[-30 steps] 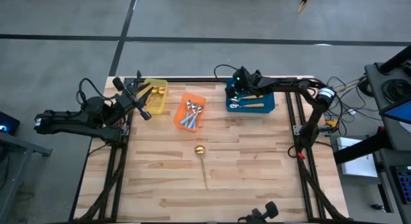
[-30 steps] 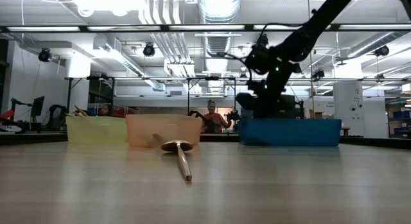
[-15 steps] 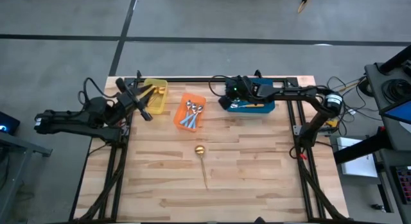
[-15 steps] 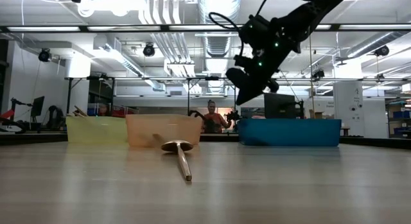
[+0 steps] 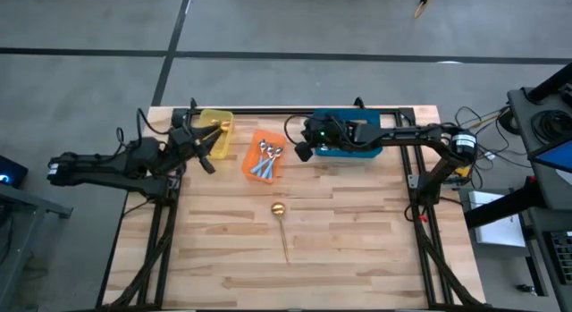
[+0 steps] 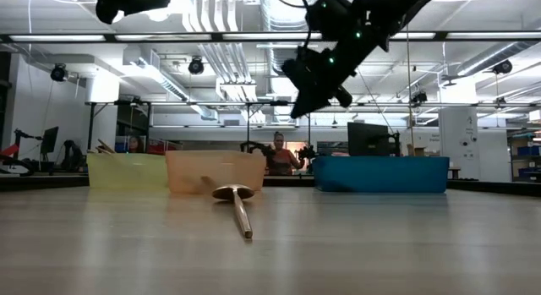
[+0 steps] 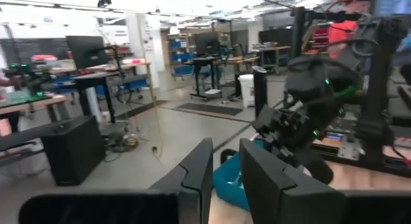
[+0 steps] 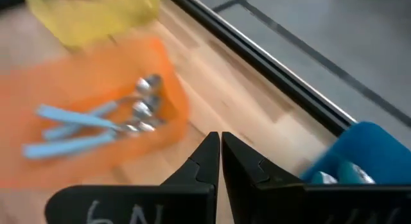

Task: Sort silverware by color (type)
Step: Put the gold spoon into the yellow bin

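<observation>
The right gripper, fingers pressed together and carrying nothing, hangs above the wooden bench between the blue plastic bin and the orange plastic bin, where light-blue-handled spoons lie. The left gripper hovers by the yellow plastic bin, fingers narrowly parted; it holds nothing. By the look of it sorting is nearly done: one thin gold spoon lies alone mid-bench.
</observation>
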